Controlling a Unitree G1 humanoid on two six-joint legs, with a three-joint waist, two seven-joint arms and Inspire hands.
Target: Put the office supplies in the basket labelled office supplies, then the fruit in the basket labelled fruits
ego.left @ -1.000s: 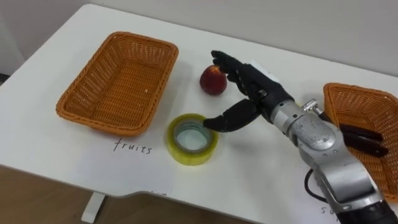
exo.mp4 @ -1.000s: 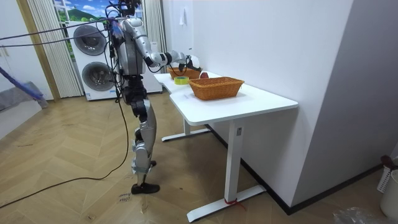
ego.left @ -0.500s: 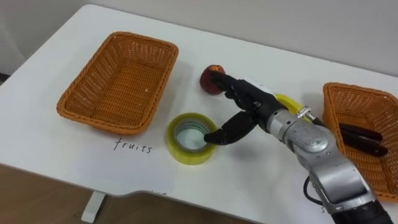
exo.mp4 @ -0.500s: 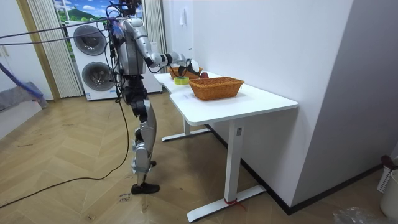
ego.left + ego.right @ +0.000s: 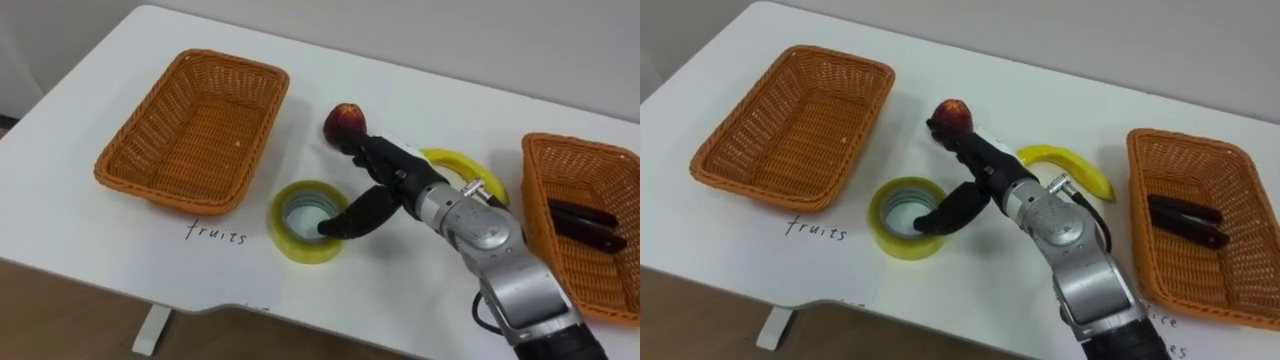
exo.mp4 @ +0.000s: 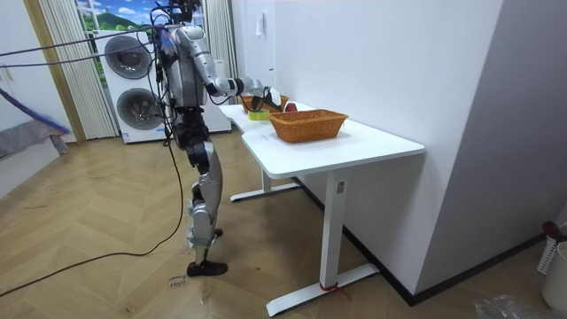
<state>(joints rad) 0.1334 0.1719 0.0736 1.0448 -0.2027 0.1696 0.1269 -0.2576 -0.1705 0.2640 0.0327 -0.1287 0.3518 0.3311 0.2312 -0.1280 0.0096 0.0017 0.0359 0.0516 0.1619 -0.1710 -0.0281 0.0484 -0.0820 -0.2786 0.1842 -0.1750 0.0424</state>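
The robot stands upright at the long side of a white desk (image 5: 90,235), with two stacked washing machines (image 6: 135,89) behind it in the room view, and its right arm is stretched out over the desktop. The right hand (image 5: 395,178) lies low over the middle of the desk with its fingers (image 5: 365,152) loosely extended and spread wide from the thumb, gripping nothing. The fingertips hover just in front of a red apple (image 5: 345,118), which sits on the desk just to the right of the left basket (image 5: 150,120). The thumb (image 5: 350,218) points the other way and rests against the rim of a yellow roll of tape (image 5: 300,235), which lies flat just in front of that basket's right corner. The left basket holds nothing. A banana (image 5: 1072,166) lies on the desk beyond the forearm, between the apple and the right basket (image 5: 600,165). In the right basket lies a dark, long office tool (image 5: 585,222).
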